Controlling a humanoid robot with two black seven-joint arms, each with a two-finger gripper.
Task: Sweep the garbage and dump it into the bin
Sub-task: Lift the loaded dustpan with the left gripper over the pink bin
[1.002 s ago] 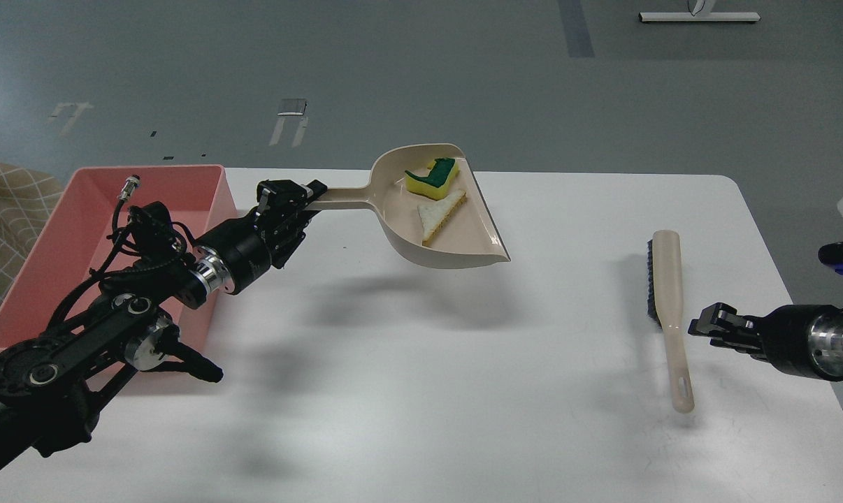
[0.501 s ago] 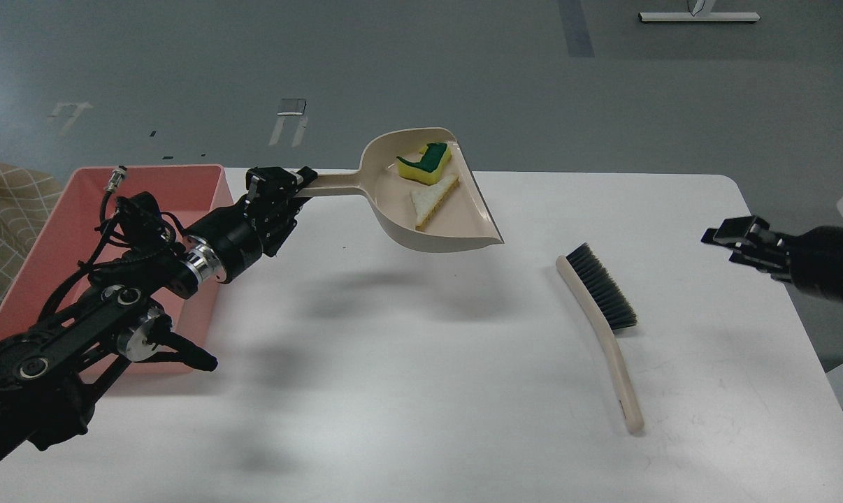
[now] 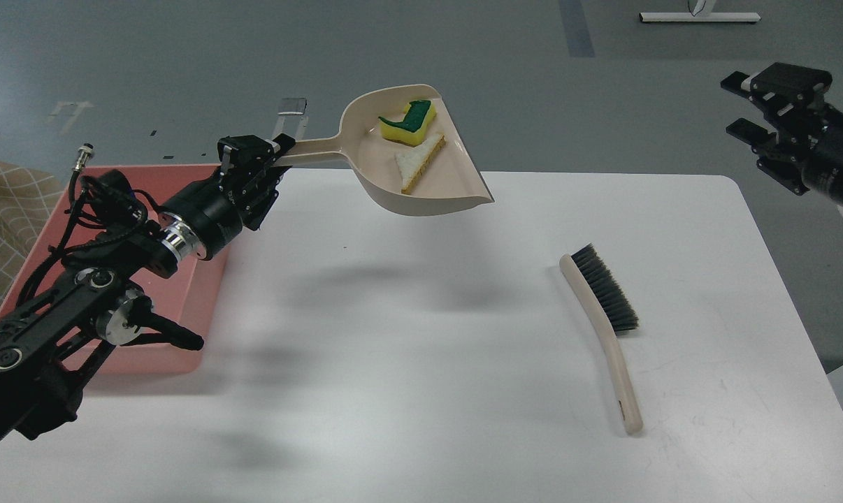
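Observation:
My left gripper (image 3: 257, 157) is shut on the long handle of the beige dustpan (image 3: 449, 187) and holds it in the air above the table's far side. In the pan lie the garbage scraps: a yellow sponge piece with a dark green backing (image 3: 409, 124) and a thin pale wedge strip (image 3: 419, 161). The pink bin (image 3: 149, 358) sits at the table's left edge, partly hidden by my left arm. My right gripper (image 3: 750, 105) is open and empty, raised high at the far right. The beige brush with black bristles (image 3: 605, 318) lies on the table.
The white table (image 3: 421, 391) spans the view, its right edge near my right arm. A checked cloth (image 3: 2, 209) shows at the far left beyond the bin. Grey floor lies past the table's far edge.
My left gripper has lifted the dustpan higher and slightly left with both scraps in it. The brush fell over onto the table. My right gripper rose up and away from it.

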